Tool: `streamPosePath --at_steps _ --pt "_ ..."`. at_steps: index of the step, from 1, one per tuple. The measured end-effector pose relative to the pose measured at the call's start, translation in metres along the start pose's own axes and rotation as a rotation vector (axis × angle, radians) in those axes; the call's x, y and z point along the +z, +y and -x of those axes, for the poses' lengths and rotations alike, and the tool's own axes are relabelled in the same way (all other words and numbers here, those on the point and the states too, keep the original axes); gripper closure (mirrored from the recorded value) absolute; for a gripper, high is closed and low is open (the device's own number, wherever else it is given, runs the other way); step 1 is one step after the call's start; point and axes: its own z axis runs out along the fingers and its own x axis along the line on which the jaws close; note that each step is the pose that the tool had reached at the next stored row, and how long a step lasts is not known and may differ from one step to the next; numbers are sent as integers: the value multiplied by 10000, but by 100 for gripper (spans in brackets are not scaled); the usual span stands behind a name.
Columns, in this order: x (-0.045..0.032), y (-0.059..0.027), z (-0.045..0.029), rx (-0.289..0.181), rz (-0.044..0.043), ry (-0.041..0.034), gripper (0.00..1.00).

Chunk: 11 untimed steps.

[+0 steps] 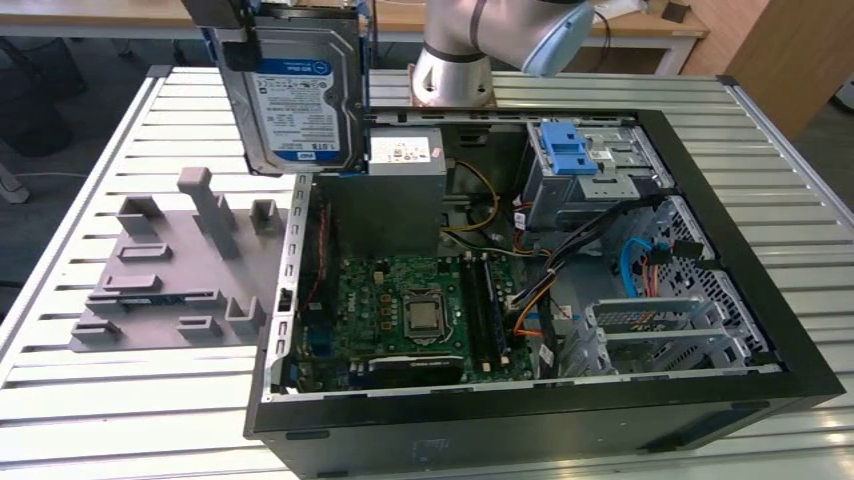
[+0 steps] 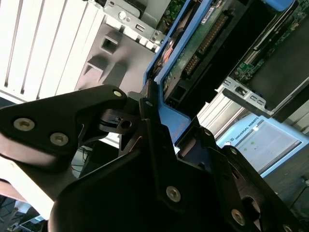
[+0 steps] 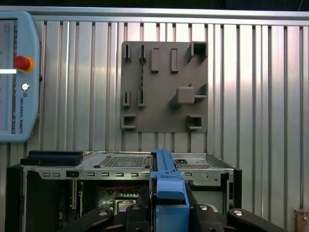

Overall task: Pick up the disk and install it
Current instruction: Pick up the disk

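The gripper [image 2: 164, 113] holds the disk [image 1: 300, 100] in the air, label facing the exterior view, hanging on edge above the rim of the open computer case [image 1: 747, 290] on the exterior view's left, roughly over the gap between that case and the grey holder plate [image 1: 174, 270] lying on the slatted surface [image 1: 80, 400]. In the second wrist view the black fingers [image 2: 149, 121] pinch the disk across its thickness, bearing on the blue rail [image 2: 166, 67] at one end, with the drive's green circuit board visible beyond them. The disk is not yet near the drive cage [image 1: 594, 165], which sits at the near right of the case in the exterior view, well apart from where the drive hangs now. The grip takes only one end of a fairly heavy flat drive, so I judge a quick swing could let it pivot or slide between the fingers, and a tilted drive would then jam rather than seat. The way across also passes over the power supply [image 1: 400, 155] and the loose cables [image 1: 641, 265] by the cage, so carrying it too low could clip the case wall or snag a wire, and a drop here would land on the motherboard [image 1: 407, 300].
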Motion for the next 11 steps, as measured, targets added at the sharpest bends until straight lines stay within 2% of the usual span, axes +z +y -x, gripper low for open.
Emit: streamPosePath --at_steps 11 --pt "-3 -269 1 0 0 0 64"
